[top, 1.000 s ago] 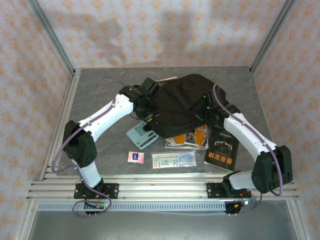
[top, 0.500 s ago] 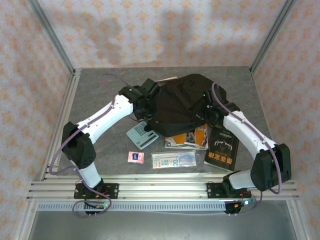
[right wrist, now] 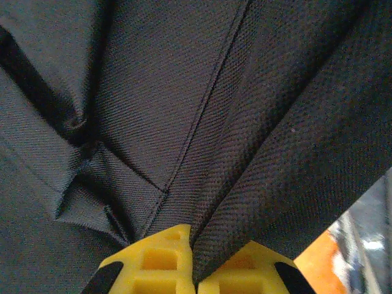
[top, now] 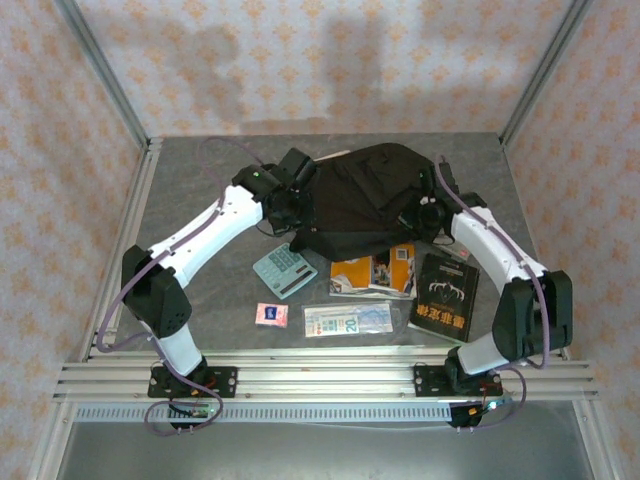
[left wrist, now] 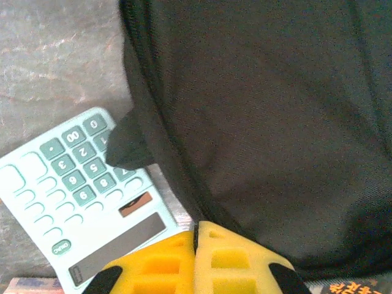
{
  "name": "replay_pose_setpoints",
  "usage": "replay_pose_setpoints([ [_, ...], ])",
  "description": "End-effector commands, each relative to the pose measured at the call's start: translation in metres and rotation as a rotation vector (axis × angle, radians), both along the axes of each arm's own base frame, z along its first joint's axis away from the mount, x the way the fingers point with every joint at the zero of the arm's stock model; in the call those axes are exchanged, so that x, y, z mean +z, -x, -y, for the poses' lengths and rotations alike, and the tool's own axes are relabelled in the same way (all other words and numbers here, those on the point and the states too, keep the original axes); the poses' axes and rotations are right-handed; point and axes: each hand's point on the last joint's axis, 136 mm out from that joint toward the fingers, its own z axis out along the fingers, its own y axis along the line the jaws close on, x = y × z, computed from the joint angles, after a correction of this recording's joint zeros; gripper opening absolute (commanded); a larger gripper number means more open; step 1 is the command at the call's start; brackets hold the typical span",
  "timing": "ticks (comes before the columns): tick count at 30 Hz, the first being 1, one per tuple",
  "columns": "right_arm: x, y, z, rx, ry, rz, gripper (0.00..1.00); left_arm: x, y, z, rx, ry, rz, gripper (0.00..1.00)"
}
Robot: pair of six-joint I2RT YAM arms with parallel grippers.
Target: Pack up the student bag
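Left gripper [left wrist: 196, 236] had just pinched shut on the edge of the student bag [top: 365, 195], a large soft black fabric backpack. Right gripper [right wrist: 193, 245] stayed clamped on a fabric fold. Bag shifted slightly toward the far side of the grey table [top: 180, 200], with the pale-green plastic calculator [top: 284, 270] and orange paper books [top: 375, 272] already in view. Probably repositioning; nothing packed yet.

**Loose items on the grey table**

A mint-green plastic calculator [top: 285, 270] with darker green keys lies flat and at an angle on the grey stone-patterned tabletop [top: 180, 200]. To its right lies an orange-and-white paperback [top: 375, 273], and just beside that a black softcover book [top: 443, 293] with orange lettering. Nearer the front edge, a small pink packet [top: 271, 315] and a pale blue-green banknote-like slip [top: 347, 319] lie near each other without touching. Peach patterned wallpaper [top: 320, 60] covers the walls.
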Motion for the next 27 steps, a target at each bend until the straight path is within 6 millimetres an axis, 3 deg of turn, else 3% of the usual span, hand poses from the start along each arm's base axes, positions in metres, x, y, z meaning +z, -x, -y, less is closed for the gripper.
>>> replay_pose_setpoints([
  [1,0.058,-0.034,-0.026,0.105,-0.106,0.228,0.00,0.032,-0.001,0.015,-0.077,0.025,0.075,0.00],
  [6,0.105,-0.040,-0.080,0.344,-0.357,0.353,0.00,0.058,0.019,0.033,-0.147,0.083,0.134,0.00],
  [9,0.101,-0.034,-0.100,0.461,-0.412,0.317,0.00,0.077,0.035,0.042,-0.183,0.112,0.172,0.00],
  [11,0.084,-0.038,-0.091,0.432,-0.325,0.284,0.00,0.081,0.046,0.047,-0.197,0.125,0.177,0.00],
  [14,0.047,-0.048,-0.054,0.297,-0.119,0.157,0.01,0.069,0.054,0.054,-0.195,0.142,0.141,0.00],
  [16,0.024,-0.045,-0.025,0.187,0.019,0.043,0.28,0.056,0.054,0.058,-0.179,0.155,0.115,0.00],
  [17,0.018,-0.041,-0.014,0.146,0.068,0.004,0.45,0.052,0.052,0.062,-0.170,0.166,0.107,0.00],
  [18,0.014,-0.035,-0.002,0.091,0.109,-0.030,0.56,0.049,0.050,0.066,-0.163,0.175,0.102,0.00],
  [20,0.015,-0.021,0.012,0.009,0.141,-0.067,0.63,0.048,0.044,0.072,-0.156,0.183,0.098,0.00],
  [23,0.027,0.005,0.021,-0.117,0.106,-0.094,0.65,0.049,0.039,0.078,-0.165,0.169,0.095,0.00],
  [25,0.037,0.024,0.020,-0.183,0.042,-0.115,0.65,0.050,0.038,0.079,-0.173,0.161,0.091,0.00],
  [27,0.042,0.042,0.003,-0.216,-0.101,-0.135,0.65,0.049,0.040,0.078,-0.170,0.158,0.088,0.00],
])
